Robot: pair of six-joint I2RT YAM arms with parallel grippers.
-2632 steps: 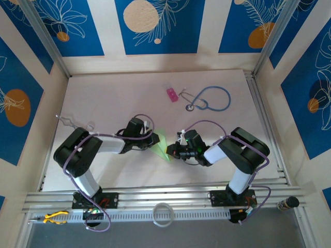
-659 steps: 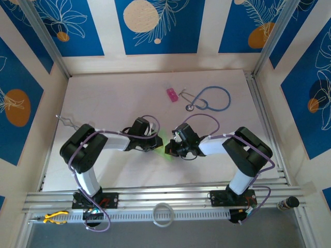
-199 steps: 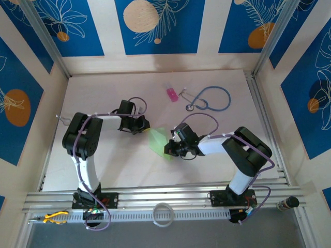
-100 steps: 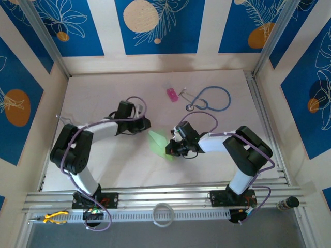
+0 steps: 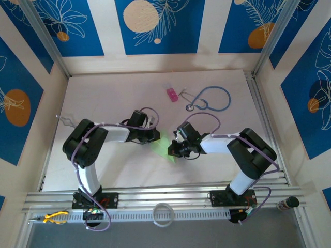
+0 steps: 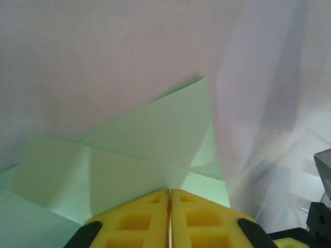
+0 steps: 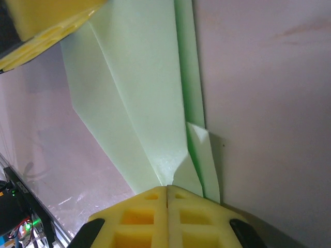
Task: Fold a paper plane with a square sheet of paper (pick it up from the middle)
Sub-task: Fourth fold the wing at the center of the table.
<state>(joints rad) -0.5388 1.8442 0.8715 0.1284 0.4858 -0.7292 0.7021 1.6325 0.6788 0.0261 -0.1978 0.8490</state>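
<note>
The light-green sheet of paper (image 5: 164, 145), folded into a narrow pointed shape with creases, lies at mid-table between both grippers. My left gripper (image 5: 155, 137) is shut, its yellow tips (image 6: 169, 190) resting against the paper (image 6: 155, 129) at one end. My right gripper (image 5: 173, 150) is shut on the other end; in the right wrist view the paper (image 7: 139, 93) rises along its crease into the closed tips (image 7: 167, 187). One left finger (image 7: 46, 26) shows over the paper's far end.
A small pink block (image 5: 171, 94) and a blue stethoscope (image 5: 209, 98) lie at the back of the table. A bent wire (image 5: 67, 120) sits at the left edge. A white ring (image 5: 163, 214) and yellow pliers (image 5: 51, 217) rest on the front rail.
My left gripper has swung right from the bare table to the paper's left end, staying shut. The right gripper has kept its place on the paper, which now lies narrower.
</note>
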